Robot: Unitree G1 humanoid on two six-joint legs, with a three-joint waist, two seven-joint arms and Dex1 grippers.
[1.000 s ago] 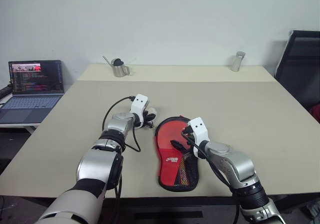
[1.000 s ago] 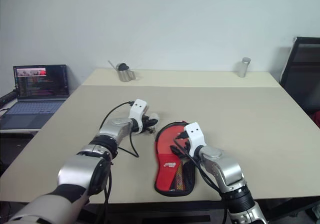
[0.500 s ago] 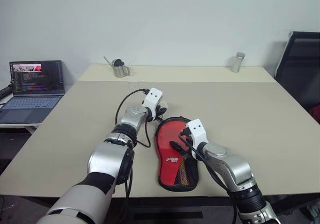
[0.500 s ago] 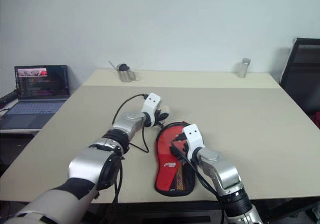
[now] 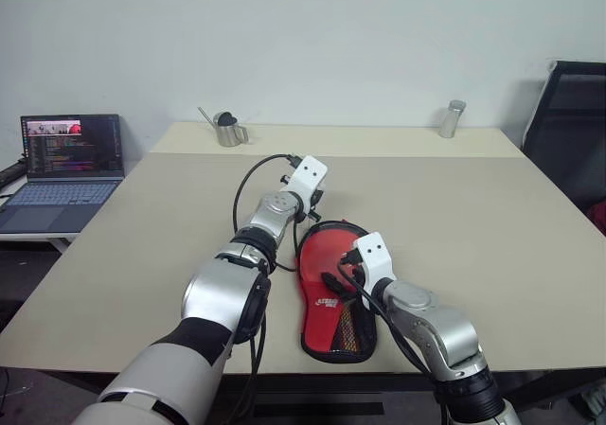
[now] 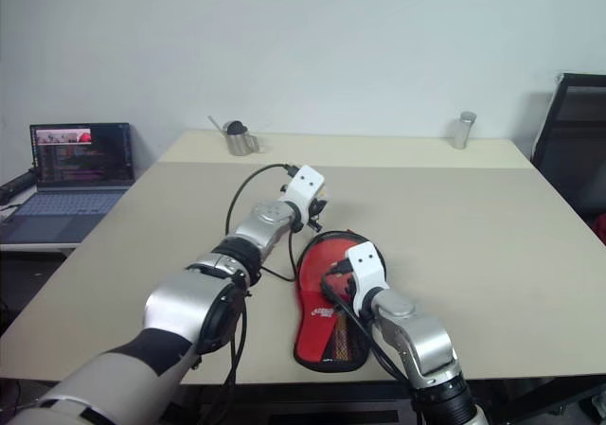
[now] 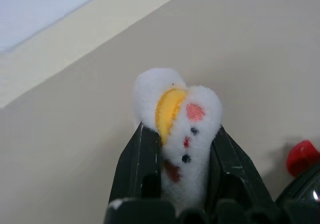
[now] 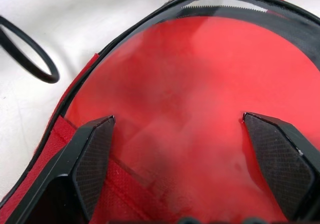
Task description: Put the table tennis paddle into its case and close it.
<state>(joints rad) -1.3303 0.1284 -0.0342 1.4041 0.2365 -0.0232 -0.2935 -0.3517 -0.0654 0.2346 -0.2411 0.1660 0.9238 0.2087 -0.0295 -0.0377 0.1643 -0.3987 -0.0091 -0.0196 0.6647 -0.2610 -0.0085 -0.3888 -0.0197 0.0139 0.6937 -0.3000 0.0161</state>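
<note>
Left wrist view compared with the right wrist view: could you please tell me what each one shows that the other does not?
The left wrist view has the left gripper shut on a small white plush toy with a yellow band and red and black dots. The right wrist view has the right gripper open over the red face of the table tennis paddle, which lies inside the case, with a black cable looping beside it. Both views take in the beige table.
</note>
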